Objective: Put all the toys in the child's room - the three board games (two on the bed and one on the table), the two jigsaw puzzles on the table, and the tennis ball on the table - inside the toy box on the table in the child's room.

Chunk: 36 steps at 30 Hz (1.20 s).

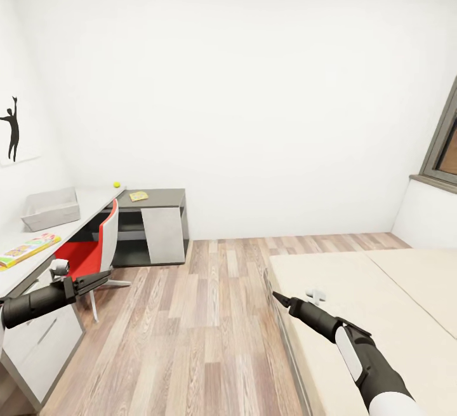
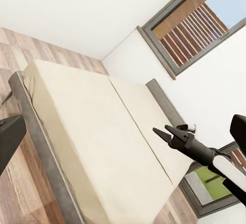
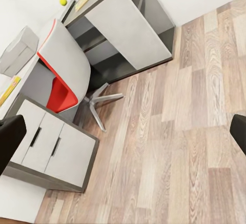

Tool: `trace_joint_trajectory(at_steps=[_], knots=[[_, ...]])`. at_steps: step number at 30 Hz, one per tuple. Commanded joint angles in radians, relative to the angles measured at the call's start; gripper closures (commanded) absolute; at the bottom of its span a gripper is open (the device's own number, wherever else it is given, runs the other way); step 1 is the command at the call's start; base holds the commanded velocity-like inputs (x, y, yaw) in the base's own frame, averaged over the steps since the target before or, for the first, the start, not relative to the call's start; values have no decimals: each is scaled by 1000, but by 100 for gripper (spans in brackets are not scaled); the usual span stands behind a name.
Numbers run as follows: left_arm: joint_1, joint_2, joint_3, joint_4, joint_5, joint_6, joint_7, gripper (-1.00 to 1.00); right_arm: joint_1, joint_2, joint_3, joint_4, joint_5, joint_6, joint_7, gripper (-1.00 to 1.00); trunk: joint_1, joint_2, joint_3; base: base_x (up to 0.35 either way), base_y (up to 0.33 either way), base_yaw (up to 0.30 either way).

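The table (image 1: pixel 95 203) runs along the left wall. On it stand an open grey toy box (image 1: pixel 51 208), a yellow tennis ball (image 1: pixel 117 184) and a long colourful flat box (image 1: pixel 28 249). A small yellow flat box (image 1: pixel 138 196) lies on the lower dark section. The same ball (image 3: pixel 63 1) and toy box (image 3: pixel 18 49) appear in the right wrist view. The bed (image 1: pixel 381 289) with beige pads lies at the right; no board games are in view on it. My left gripper (image 1: pixel 95 281) hangs open by the chair. My right gripper (image 1: pixel 279 298) is open over the bed's near corner.
A red and grey swivel chair (image 1: pixel 95 244) stands at the desk, with a white drawer cabinet (image 1: pixel 38 340) under the near end. Wooden floor (image 1: pixel 203 314) lies open between desk and bed. A window (image 1: pixel 444 149) is in the right wall.
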Motion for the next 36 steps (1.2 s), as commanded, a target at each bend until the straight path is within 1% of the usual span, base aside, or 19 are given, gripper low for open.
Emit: trace_joint_trajectory(at_steps=[1, 4, 13, 27, 36], knots=[[-1, 0, 2, -1, -11, 11, -9, -100, 0, 0, -1, 0, -8, 9, 2, -100, 0, -1, 0, 0, 0, 0], [-1, 0, 2, -1, -11, 10, -9, -100, 0, 0, 0, 0, -8, 9, 2, -100, 0, -1, 0, 0, 0, 24], [-1, 0, 2, -1, -10, 10, -9, -100, 0, 0, 0, 0, -8, 9, 3, -100, 0, -1, 0, 0, 0, 143], [-1, 0, 2, -1, -11, 10, -9, -100, 0, 0, 0, 0, -8, 9, 3, -100, 0, -1, 0, 0, -2, 10], [-1, 0, 2, -1, -10, 10, -9, -100, 0, 0, 0, 0, -8, 9, 3, -100, 0, -1, 0, -37, -90, 3]])
